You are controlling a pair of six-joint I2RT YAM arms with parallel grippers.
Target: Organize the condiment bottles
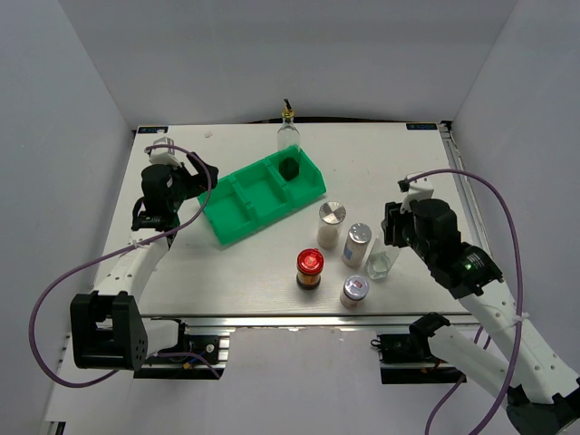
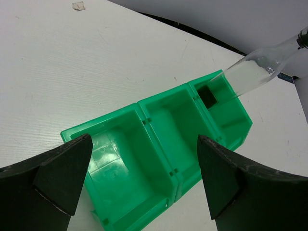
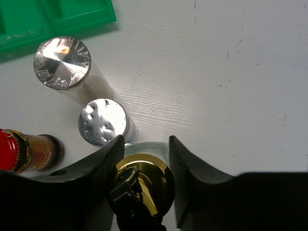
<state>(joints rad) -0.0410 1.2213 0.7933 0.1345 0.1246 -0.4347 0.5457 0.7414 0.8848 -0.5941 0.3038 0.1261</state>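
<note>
A clear cruet with a gold pourer [image 1: 288, 136] stands in the far right compartment of the green tray [image 1: 237, 217], with dark liquid in its bottom. It also shows in the left wrist view [image 2: 260, 67]. My left gripper [image 1: 201, 177] is open and empty above the tray's left end [image 2: 144, 144]. My right gripper [image 1: 391, 243] is shut on the second cruet [image 1: 382, 263]; its fingers flank the gold top [image 3: 144, 185]. Three silver-lidded jars [image 1: 332, 224] [image 1: 358, 243] [image 1: 353, 291] and the red-lidded jar [image 1: 310, 268] stand on the table left of it.
The tray's left [image 2: 113, 159] and middle [image 2: 180, 125] compartments hold nothing. In the right wrist view two silver lids [image 3: 61, 61] [image 3: 103, 121] and the red-lidded jar [image 3: 19, 150] stand close to my left finger. A corner of the tray [image 3: 72, 14] lies beyond them.
</note>
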